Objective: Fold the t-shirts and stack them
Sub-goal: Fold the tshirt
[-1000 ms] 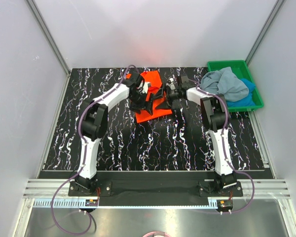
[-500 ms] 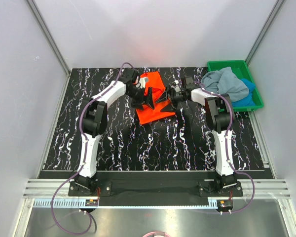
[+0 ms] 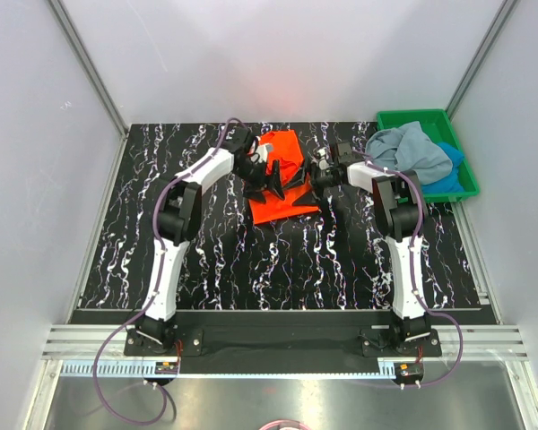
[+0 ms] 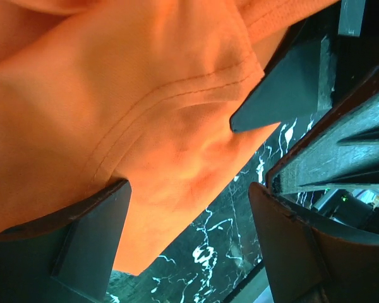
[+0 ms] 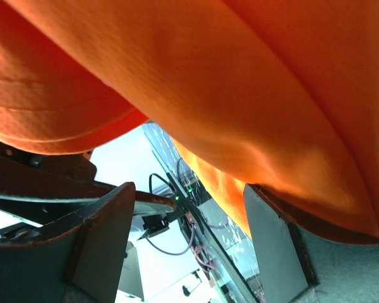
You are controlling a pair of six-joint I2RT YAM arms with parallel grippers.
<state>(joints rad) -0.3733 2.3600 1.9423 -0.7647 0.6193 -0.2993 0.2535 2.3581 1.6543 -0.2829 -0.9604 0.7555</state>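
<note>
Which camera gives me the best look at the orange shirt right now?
Top external. It alone shows the orange shirt nearly whole, with its outline and place on the table. The left wrist view shows only its stitched edge up close; the right wrist view only draped folds across the top and right.

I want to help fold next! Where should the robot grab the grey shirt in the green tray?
Probably pinch a raised fold on top of the grey-blue shirt, coming straight down from above. It lies crumpled in a heap over the bright blue shirt, and the walls of the green tray block a sideways approach.
</note>
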